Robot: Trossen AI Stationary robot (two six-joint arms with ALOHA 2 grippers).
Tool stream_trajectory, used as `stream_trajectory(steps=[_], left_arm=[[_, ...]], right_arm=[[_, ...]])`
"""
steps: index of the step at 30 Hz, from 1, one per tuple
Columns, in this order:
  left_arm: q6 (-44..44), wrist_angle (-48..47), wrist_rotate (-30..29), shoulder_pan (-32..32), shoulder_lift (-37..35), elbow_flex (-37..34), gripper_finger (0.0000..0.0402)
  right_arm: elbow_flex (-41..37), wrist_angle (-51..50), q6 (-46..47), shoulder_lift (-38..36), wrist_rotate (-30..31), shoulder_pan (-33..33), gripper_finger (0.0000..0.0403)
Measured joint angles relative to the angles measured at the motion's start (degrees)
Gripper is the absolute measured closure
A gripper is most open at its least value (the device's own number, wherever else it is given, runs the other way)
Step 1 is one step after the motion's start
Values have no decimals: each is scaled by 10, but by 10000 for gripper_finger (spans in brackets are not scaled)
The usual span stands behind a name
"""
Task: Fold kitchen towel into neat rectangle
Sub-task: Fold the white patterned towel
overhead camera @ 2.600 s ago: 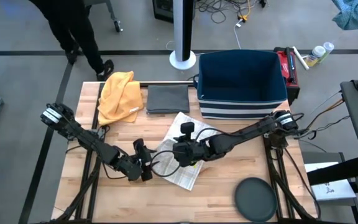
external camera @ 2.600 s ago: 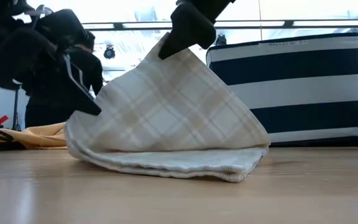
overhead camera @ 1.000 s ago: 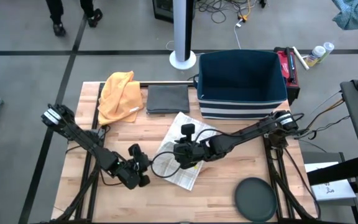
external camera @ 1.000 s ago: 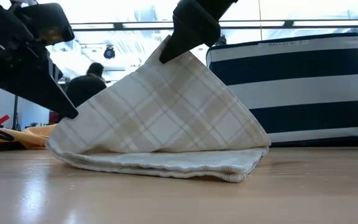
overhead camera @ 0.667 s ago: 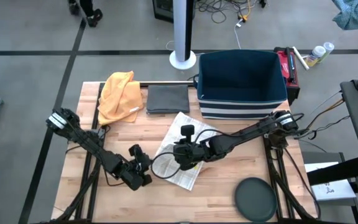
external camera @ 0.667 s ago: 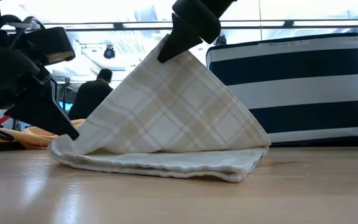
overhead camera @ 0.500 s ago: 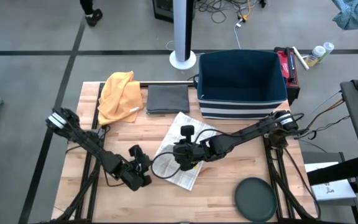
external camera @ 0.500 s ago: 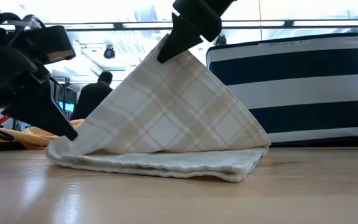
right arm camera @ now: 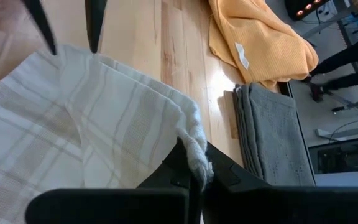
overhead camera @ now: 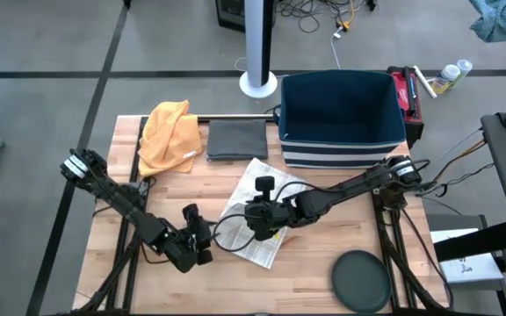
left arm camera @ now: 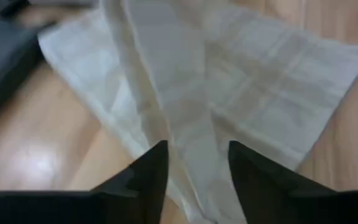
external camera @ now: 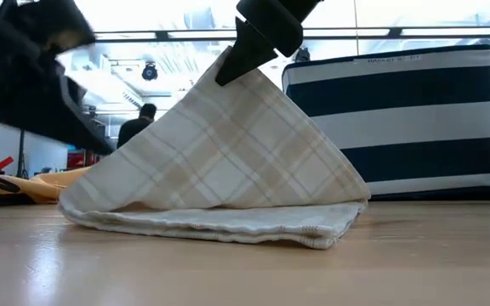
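High view: my right gripper (overhead camera: 255, 217) sits over the middle of the table (overhead camera: 323, 272), pinched shut on the plaid towel (overhead camera: 257, 215), which lies in front of the striped bin (overhead camera: 341, 110); my left gripper (overhead camera: 202, 241) is just beside the towel's near-left edge. A yellow cloth (overhead camera: 167, 132) and a grey cloth (overhead camera: 237, 139) lie at the far side, a dark disc (overhead camera: 363, 281) at the near right. Low view: the towel (external camera: 228, 161) rises in a tent, its peak clamped by my right gripper (external camera: 228, 72), its base folded flat on the wood. Left wrist view: my two fingers (left arm camera: 148, 171) stand parted, with a towel (left arm camera: 185, 93) fold passing between them, not clamped. Right wrist view: my fingers (right arm camera: 185, 158) are closed on a bunched towel (right arm camera: 79, 118) corner; the left arm's tips (right arm camera: 95, 25) are spread at the towel's far edge.
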Motion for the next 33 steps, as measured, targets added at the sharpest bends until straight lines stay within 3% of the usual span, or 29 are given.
stream_trajectory(steps=[8, 12, 15, 18, 20, 24, 28, 33], left_arm=[[49, 11, -17, 70, -7, -8, 165], [77, 36, -11, 102, -6, -8, 158], [116, 91, 39, 115, 0, -8, 167], [142, 135, 104, 120, 12, -8, 186], [142, 144, 112, 119, 20, -8, 204], [128, 133, 90, 120, 27, -9, 246], [127, 129, 59, 120, 29, -9, 305], [121, 129, 32, 120, 29, -9, 392]], right_arm=[[0, 0, -7, 0, -3, 0, 400], [0, 0, 0, 0, -4, 1, 400], [0, -1, 2, 0, -5, 3, 400], [0, -1, 11, -1, -5, 4, 400], [0, -1, 13, -1, -5, 4, 400], [0, -1, 15, -1, -9, 7, 400], [0, -3, 17, -1, -60, 8, 396], [0, -14, 43, -2, -115, 18, 360]])
